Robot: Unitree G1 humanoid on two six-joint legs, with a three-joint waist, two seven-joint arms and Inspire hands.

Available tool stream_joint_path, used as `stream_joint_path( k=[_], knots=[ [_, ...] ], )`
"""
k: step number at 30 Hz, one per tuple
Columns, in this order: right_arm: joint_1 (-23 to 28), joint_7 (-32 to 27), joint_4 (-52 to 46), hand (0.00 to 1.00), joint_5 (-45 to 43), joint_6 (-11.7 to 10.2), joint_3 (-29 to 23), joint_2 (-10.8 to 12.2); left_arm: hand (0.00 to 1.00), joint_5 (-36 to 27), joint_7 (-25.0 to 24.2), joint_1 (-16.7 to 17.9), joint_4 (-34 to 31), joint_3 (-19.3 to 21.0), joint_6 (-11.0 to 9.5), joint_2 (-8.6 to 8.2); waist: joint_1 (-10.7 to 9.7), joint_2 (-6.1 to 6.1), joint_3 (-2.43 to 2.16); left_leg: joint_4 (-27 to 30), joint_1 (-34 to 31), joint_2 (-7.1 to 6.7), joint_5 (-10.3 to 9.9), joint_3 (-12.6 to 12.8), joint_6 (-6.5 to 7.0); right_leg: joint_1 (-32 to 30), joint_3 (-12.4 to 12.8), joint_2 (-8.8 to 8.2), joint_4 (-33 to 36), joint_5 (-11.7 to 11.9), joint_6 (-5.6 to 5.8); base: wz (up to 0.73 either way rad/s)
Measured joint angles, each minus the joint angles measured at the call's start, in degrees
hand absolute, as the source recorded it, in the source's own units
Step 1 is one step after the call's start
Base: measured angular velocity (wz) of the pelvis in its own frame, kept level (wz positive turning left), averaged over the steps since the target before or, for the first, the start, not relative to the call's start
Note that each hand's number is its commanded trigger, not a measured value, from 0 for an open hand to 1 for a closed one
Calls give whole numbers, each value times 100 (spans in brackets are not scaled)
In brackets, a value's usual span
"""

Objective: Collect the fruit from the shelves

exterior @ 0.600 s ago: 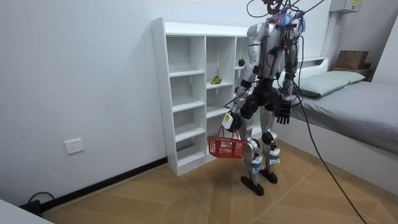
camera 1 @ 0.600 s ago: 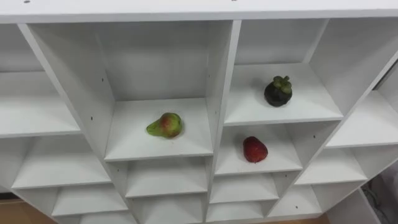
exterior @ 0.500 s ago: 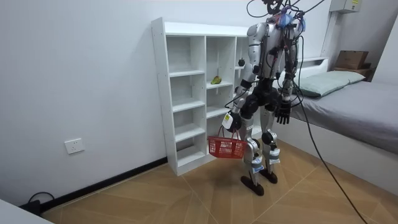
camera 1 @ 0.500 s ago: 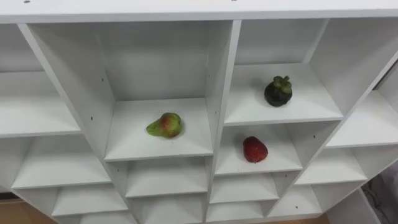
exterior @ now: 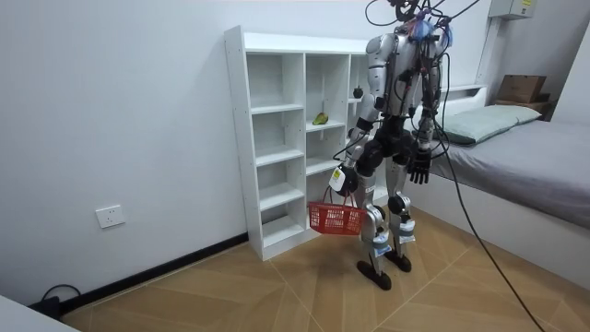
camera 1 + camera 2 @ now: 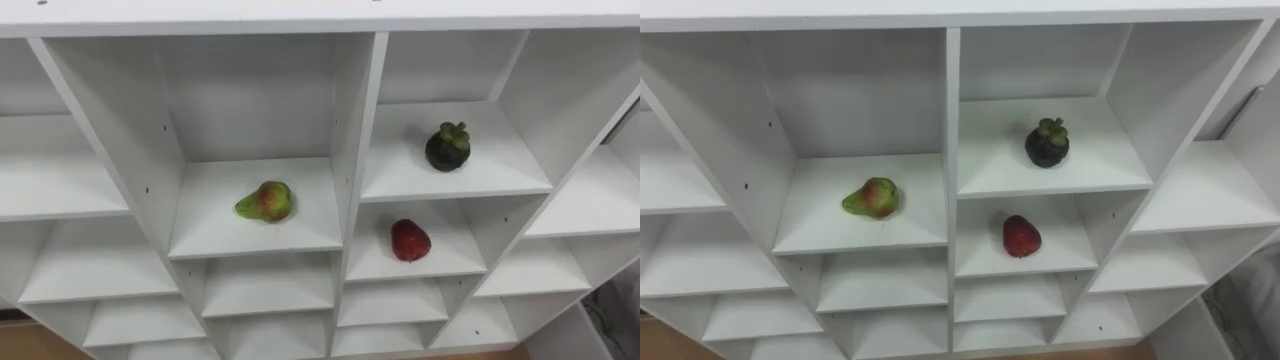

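A white closet [image 6: 356, 130] of open shelves stands in front of me. A green-red pear [image 6: 266, 202] lies on a middle shelf. To its right, a dark mangosteen [image 6: 447, 147] sits one compartment over, with a red fruit [image 6: 410, 240] on the shelf below it. In the room view I stand upright facing the closet [image 5: 241, 111]. My left hand [image 5: 340, 181] hangs at my side, shut on the handle of a red basket [image 5: 335, 219]. On the other side my right hand [image 5: 420, 171] hangs with relaxed fingers, holding nothing.
Several other compartments of the closet hold nothing. A bed [image 5: 521, 148] stands behind me at the room view's right, with a cardboard box [image 5: 521, 88] beyond it. Wooden floor [image 5: 277, 295] lies open toward the room view's left.
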Motion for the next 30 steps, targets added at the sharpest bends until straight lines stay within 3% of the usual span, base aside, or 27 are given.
stream_joint_path(
  k=[12,18,20,25,30],
  knots=[
    [141,-639,-488,0,-49,-205,-132,-6,100,0,91,-2,-45,-12,-119,15,6,-1,2,-6,-102,2,1,22,0,-124,46,6,30,0,1,0],
    [447,-1153,-1261,0,-30,-360,-162,-9,100,-55,412,-80,-45,-14,-364,13,5,12,-3,-6,-178,8,1,38,-1,-163,53,15,32,4,0,-1],
    [500,-1341,-1674,0,185,-494,-264,-7,100,-62,471,-82,-50,-17,-446,13,4,42,4,-6,-197,21,2,97,-2,-211,79,23,37,20,-8,-14],
    [496,-1723,-2528,0,504,-1103,-294,45,100,-110,592,-137,-55,-106,-742,15,12,75,5,-7,-208,31,2,151,-1,-251,117,68,2,50,-6,-4],
    [721,-1952,-3542,0,564,-1258,-78,73,100,-420,614,-95,-286,-183,-948,23,1,81,-25,21,-275,24,3,111,-2,-262,86,58,-1,51,-5,2]
  ],
)
